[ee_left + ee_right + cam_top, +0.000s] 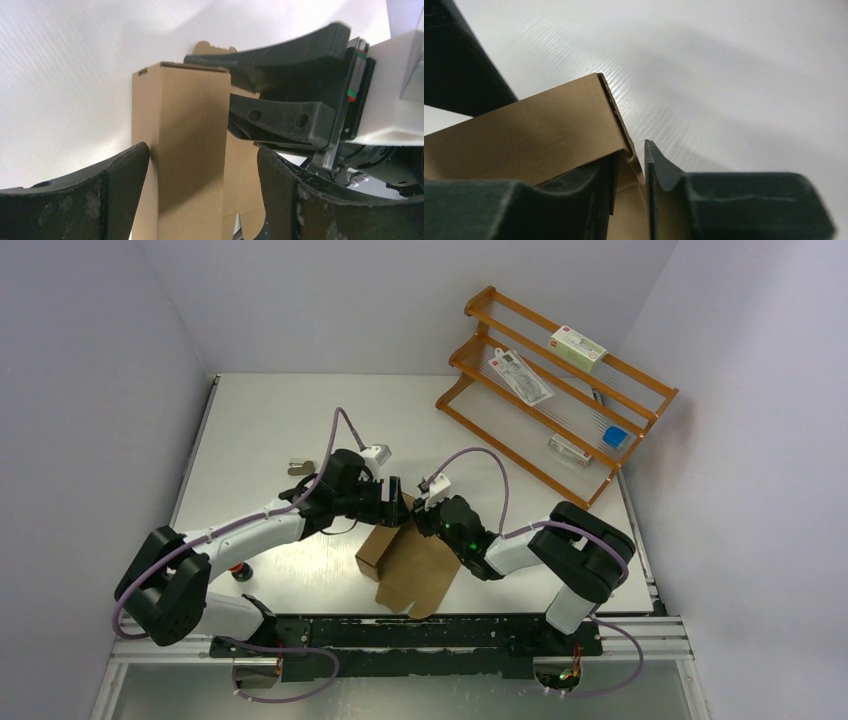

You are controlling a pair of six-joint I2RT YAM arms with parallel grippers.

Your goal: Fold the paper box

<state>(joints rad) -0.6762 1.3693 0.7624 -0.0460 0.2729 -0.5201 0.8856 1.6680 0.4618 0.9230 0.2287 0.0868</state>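
Observation:
The paper box [412,565] is brown cardboard, lying partly folded at the table's near middle with one long wall raised on its left side [375,552]. My left gripper [397,502] is open at the box's far end. In the left wrist view the raised wall [185,150] stands between the wide jaws of the left gripper [202,155]; the left finger [120,185] touches it and the right finger is apart. My right gripper [418,516] meets the same end. Its jaws [633,150] stand narrowly apart astride a thin cardboard end flap [624,135], one finger inside, one outside.
An orange wooden rack [480,405] at the back right holds white packages [577,346] and a blue item [615,437]. A small grey object [300,467] lies left of the arms, and a red-topped knob [240,570] sits by the left arm's base.

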